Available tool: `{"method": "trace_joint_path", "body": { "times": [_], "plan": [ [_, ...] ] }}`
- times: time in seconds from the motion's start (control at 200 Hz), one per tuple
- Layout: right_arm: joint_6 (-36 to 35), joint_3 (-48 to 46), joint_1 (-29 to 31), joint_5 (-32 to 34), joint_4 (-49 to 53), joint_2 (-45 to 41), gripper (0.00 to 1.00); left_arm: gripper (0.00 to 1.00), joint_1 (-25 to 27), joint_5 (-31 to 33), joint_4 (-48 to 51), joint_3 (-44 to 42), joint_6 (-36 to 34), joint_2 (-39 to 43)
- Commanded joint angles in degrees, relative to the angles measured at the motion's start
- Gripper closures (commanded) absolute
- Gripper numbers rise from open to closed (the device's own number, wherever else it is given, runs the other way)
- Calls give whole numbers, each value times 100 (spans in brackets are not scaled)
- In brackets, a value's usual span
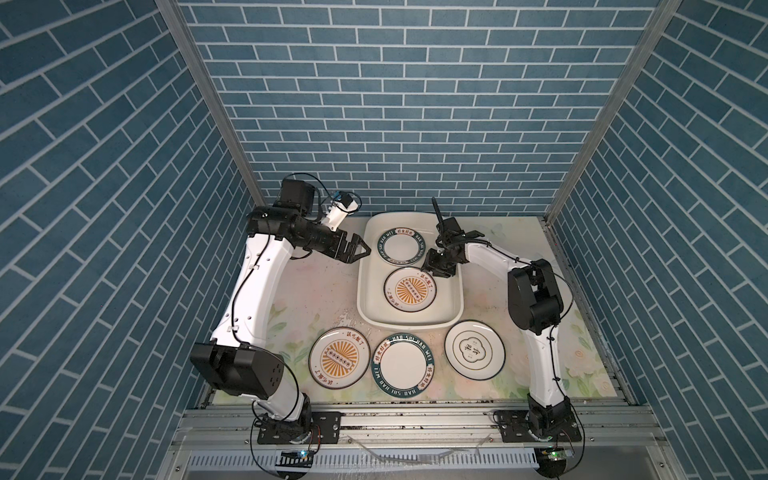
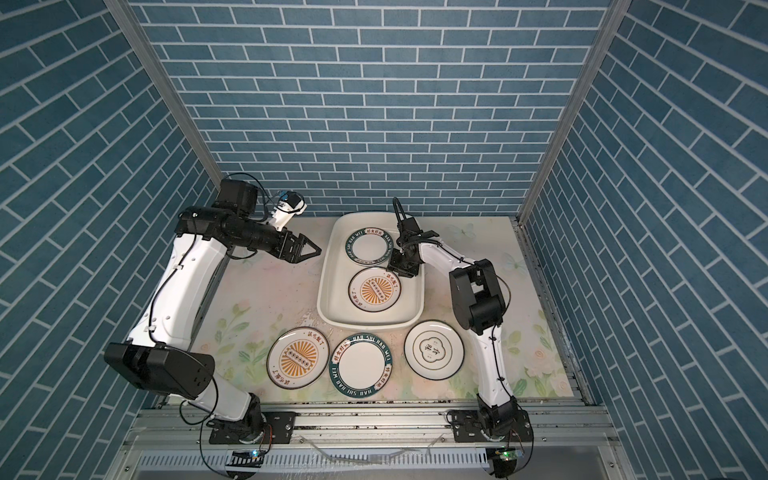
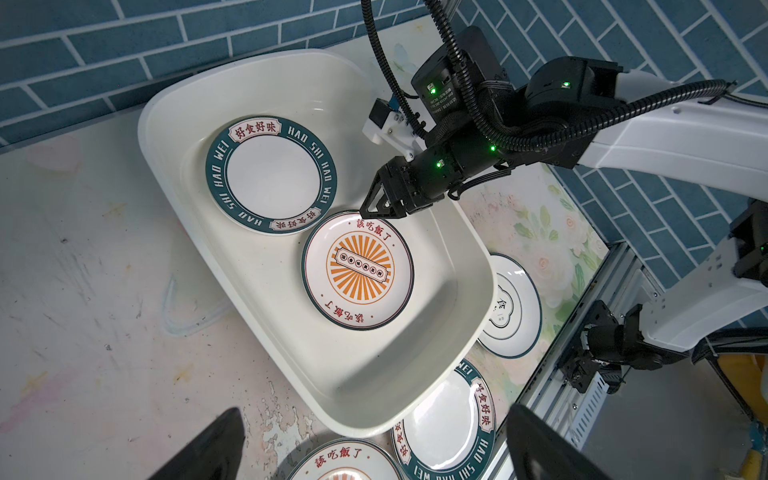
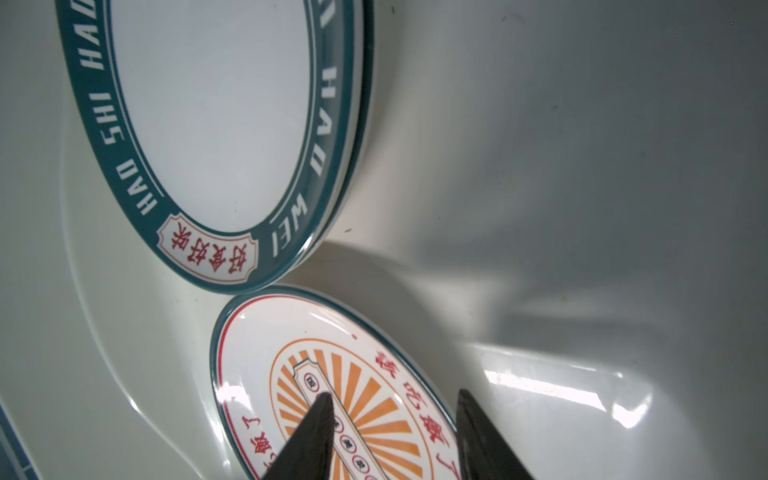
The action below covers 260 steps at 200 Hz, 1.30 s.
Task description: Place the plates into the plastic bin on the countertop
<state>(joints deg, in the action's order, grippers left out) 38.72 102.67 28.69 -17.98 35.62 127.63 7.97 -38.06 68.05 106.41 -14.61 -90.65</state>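
The cream plastic bin (image 1: 451, 305) stands at the back of the flowered countertop (image 1: 316, 291). Inside it lie a green-rimmed plate (image 1: 401, 246), with a second rim showing under it (image 4: 365, 124), and a sunburst plate (image 1: 410, 289). In front of the bin, three plates rest on the countertop: sunburst (image 1: 339, 358), green-rimmed (image 1: 402, 364) and quatrefoil (image 1: 474, 349). My left gripper (image 1: 361, 251) hovers wide open beside the bin's left rim, holding nothing. My right gripper (image 4: 395, 395) is low inside the bin, open, its fingers either side of the sunburst plate's rim (image 3: 376, 214).
Blue brick walls close the back and both sides. Aluminium rails (image 1: 415, 419) run along the front edge, carrying both arm bases. The right arm's elbow (image 1: 536, 299) hangs above the countertop to the right of the bin, near the quatrefoil plate.
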Motion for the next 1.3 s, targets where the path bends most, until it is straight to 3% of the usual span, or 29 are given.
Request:
{"method": "trace_joint_path", "body": {
  "times": [0.0,0.32,1.02,1.295],
  "plan": [
    [66,187,56,64,253,146,52,0,3,-68,-73,-125,-102,140],
    [26,253,77,77,351,217,52,1,3,-193,-160,-304,-121,289],
    [181,264,252,-689,105,216,53,1,-94,-61,-218,-235,199,200],
    [-32,281,201,296,-9,-548,52,0,-197,-31,-266,-294,195,267]
  ]
}}
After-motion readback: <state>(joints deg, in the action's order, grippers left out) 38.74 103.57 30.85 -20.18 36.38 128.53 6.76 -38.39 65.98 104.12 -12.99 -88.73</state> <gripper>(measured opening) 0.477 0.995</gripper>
